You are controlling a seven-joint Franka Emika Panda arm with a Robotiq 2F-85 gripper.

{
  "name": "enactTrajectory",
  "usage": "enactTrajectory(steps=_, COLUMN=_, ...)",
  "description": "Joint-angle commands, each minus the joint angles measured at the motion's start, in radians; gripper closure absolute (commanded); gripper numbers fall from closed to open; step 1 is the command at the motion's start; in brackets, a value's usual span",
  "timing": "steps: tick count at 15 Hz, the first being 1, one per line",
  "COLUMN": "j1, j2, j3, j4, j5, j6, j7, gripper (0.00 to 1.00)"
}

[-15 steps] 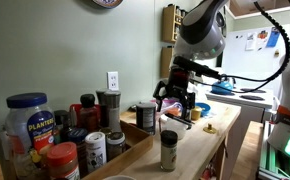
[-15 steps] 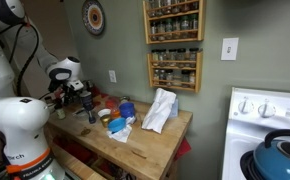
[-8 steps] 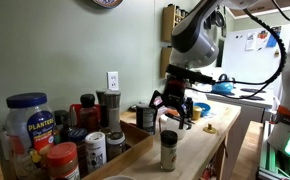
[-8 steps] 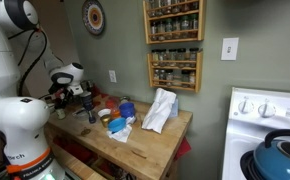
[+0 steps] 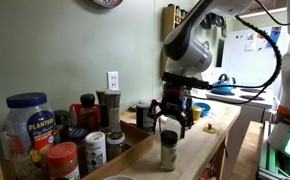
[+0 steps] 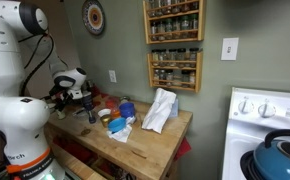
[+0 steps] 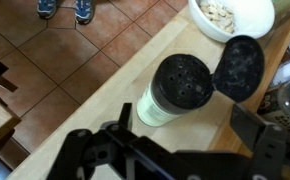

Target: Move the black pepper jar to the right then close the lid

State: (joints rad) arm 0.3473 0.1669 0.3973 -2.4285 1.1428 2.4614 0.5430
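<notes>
Wrist view: black pepper jar (image 7: 175,95) upright near wooden desk (image 7: 120,110) edge | dark perforated top, lid (image 7: 239,68) flipped open | end effector (image 5: 171,120) spread wide, just above | tiled floor (image 7: 75,60) beyond.

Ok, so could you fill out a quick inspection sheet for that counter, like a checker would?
Surface: wooden counter, crowded with jars at one end.
Job's things: black pepper jar upright near the counter edge; its lid flipped open, shaker holes showing.
Clutter: blue-lidded Planters jar, red-lidded jar, bowl of nuts, white cloth.
Grippers: gripper open, hovering just above the pepper jar.
Cables: dark cable looping beside the arm.
Surroundings: spice racks on the wall, stove, tiled floor.
</notes>
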Motion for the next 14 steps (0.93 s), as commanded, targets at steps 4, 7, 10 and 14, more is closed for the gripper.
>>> enactTrajectory(steps=4, j1=0.010, j2=0.060, j3=-0.028, j4=0.039, j5=0.043, j6=-0.084, j7=-0.051, gripper=0.10)
enactTrajectory(steps=7, j1=0.009, j2=0.074, j3=-0.036, j4=0.049, j5=0.056, j6=-0.116, j7=-0.054, gripper=0.26)
enactTrajectory(steps=10, j1=0.008, j2=0.084, j3=-0.043, j4=0.056, j5=0.065, j6=-0.146, j7=-0.059, gripper=0.46)
enactTrajectory(steps=14, j1=0.006, j2=0.085, j3=-0.056, j4=0.054, j5=0.066, j6=-0.172, j7=-0.063, gripper=0.59)
